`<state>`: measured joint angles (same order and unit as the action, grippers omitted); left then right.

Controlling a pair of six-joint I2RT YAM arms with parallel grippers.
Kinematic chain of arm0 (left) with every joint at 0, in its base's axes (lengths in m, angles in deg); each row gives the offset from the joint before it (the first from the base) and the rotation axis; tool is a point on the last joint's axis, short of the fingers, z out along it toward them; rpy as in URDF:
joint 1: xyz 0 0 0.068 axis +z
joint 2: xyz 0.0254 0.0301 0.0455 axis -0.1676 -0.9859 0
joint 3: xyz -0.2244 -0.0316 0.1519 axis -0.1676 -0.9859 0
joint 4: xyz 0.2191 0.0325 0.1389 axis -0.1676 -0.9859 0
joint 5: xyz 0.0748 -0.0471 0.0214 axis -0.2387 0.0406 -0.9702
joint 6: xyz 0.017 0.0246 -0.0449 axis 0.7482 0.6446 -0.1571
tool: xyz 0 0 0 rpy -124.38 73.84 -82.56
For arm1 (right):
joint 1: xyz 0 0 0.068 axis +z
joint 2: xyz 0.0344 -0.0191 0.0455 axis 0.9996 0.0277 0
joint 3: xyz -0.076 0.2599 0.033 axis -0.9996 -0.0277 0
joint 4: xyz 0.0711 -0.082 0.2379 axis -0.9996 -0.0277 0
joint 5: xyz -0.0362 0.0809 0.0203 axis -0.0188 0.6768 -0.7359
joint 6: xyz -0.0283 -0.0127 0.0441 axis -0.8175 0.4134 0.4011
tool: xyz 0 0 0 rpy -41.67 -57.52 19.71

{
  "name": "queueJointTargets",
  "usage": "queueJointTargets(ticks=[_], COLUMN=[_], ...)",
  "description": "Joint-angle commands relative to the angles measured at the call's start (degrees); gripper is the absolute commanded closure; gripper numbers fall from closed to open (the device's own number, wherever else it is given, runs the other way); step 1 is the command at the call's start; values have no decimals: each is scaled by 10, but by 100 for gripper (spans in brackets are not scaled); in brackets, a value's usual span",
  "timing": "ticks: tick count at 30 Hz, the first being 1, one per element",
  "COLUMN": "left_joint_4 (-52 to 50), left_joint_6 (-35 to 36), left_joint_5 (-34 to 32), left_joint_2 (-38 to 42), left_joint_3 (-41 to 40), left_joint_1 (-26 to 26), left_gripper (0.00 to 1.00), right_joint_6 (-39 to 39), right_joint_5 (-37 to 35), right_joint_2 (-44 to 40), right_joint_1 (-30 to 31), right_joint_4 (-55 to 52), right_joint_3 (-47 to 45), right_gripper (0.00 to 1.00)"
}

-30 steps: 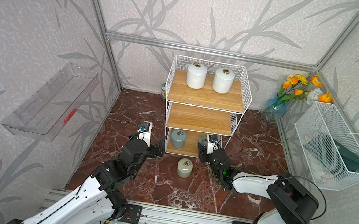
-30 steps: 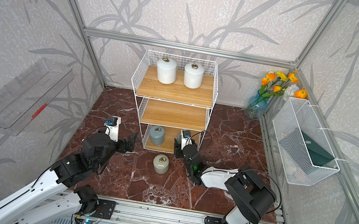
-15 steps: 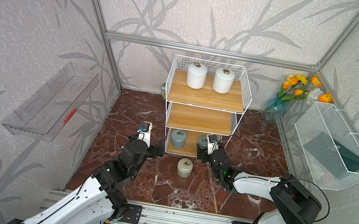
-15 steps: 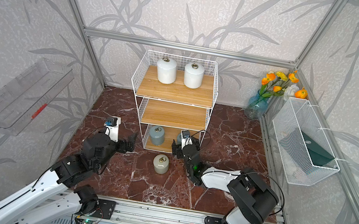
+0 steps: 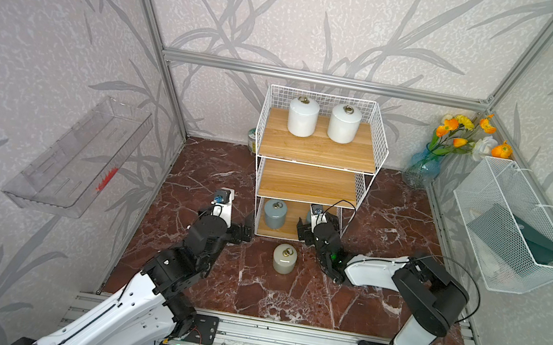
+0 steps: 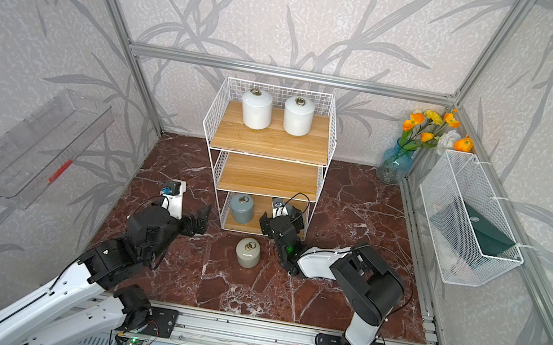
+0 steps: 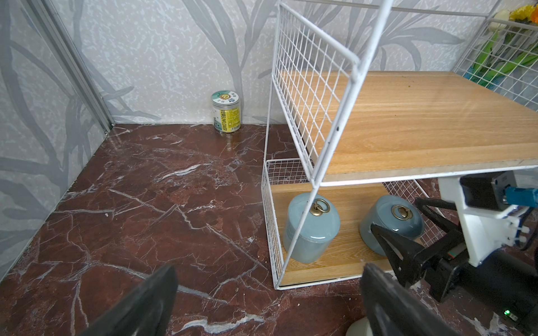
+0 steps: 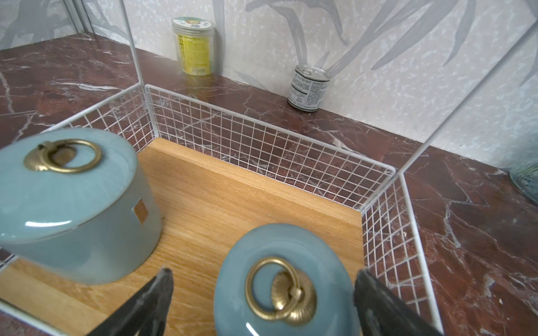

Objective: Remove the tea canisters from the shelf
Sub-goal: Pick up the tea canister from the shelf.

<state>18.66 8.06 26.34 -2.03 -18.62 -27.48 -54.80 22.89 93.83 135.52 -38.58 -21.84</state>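
Currently four tea canisters (image 5: 301,121) occupy the shelf (image 5: 317,148), one off.

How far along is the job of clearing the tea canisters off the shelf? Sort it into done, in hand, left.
Done: the beige canister stands on the floor before the shelf. In hand: the right end effector, open, straddles one blue-grey canister on the bottom tier. Left: that one, the other blue-grey canister beside it, two white canisters on top. The left end effector is open, empty.
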Motion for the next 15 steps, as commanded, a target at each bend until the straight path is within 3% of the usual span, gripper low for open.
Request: queueJointTargets(ticks=[1, 6, 15], left_joint_4=[-7, -11, -13], left_joint_6=[0, 0, -5], left_joint_5=[-15, -18, -21], left_joint_2=[6, 9, 14], left_joint_3=[-4, -5, -12], left_joint_1=[-1, -1, -1], left_gripper=[1, 1, 1], right_joint_6=[1, 1, 32], right_joint_5=[-24, -16, -33], right_joint_2=[11, 32, 13], right_joint_1=[-4, -6, -5], right_joint_4=[39, 35, 11], right_joint_3=[29, 49, 21], right_gripper=[4, 13, 11])
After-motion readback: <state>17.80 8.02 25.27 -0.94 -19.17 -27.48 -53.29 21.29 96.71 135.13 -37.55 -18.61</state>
